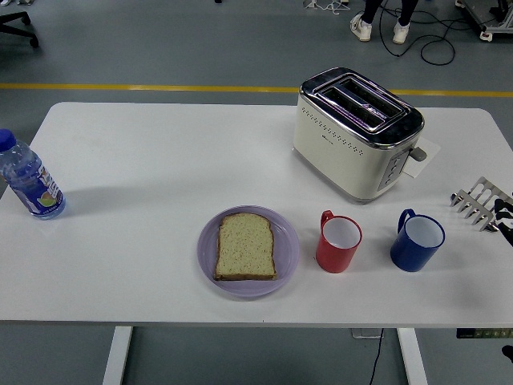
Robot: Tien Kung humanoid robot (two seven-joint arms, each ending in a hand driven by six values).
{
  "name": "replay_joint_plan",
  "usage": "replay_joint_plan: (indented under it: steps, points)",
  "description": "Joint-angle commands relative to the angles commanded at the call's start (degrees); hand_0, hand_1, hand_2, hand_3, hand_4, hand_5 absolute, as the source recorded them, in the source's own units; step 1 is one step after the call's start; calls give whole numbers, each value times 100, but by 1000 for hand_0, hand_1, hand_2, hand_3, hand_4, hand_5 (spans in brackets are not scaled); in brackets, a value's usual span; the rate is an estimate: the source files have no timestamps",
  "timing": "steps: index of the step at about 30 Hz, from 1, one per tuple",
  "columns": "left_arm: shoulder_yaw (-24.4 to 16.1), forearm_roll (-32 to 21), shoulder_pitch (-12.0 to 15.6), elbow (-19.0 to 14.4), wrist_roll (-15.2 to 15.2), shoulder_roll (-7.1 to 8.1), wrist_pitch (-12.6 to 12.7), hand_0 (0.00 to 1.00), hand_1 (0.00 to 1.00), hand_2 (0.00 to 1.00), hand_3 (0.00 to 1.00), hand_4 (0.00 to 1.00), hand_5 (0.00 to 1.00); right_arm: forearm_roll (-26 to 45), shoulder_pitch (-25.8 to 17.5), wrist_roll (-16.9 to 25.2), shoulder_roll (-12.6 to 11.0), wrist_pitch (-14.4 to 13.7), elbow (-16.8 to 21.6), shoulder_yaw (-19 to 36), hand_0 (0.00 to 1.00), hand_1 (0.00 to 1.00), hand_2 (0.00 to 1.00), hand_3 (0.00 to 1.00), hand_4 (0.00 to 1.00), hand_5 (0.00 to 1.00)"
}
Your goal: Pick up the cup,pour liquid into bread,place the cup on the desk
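Observation:
A slice of bread [246, 246] lies flat on a lilac plate [287, 255] near the table's front edge. Right of the plate stands a red cup [338, 243], upright, with its handle to the left. A blue cup [417, 241] stands further right, also upright. Only a black tip of my right hand [505, 216] pokes in at the right edge, beside the toast rack and well right of the blue cup. It touches neither cup. My left arm does not show.
A cream toaster [357, 134] stands behind the cups. A metal toast rack [481, 202] sits at the right edge. A water bottle [29, 180] stands at the far left. A person's feet [381, 28] show on the floor beyond the table [144, 160].

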Motion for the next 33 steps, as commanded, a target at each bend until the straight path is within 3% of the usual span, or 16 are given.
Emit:
replay_joint_plan:
  steps: [6,18,22,33]
  points:
    - [-23,15,-19,-1,2,6,0,633,642,653,504,242,850,-216,-86,529,36,-437,-153,-678,998,913,989,998,961,141]
    - [-3,6,-4,1,6,-1,-1,633,642,652,504,241,852,88,113,977,199,-638,-822,-1278,998,914,993,998,976,117]
    - [-21,0,-24,0,6,-6,-3,633,642,652,504,240,850,525,241,1146,227,-934,-1006,-1485,998,900,990,998,980,113]
    - [-31,-8,-40,-3,2,-19,0,633,642,652,504,240,853,1001,556,1363,277,-934,-1244,-1971,998,889,982,998,981,118]
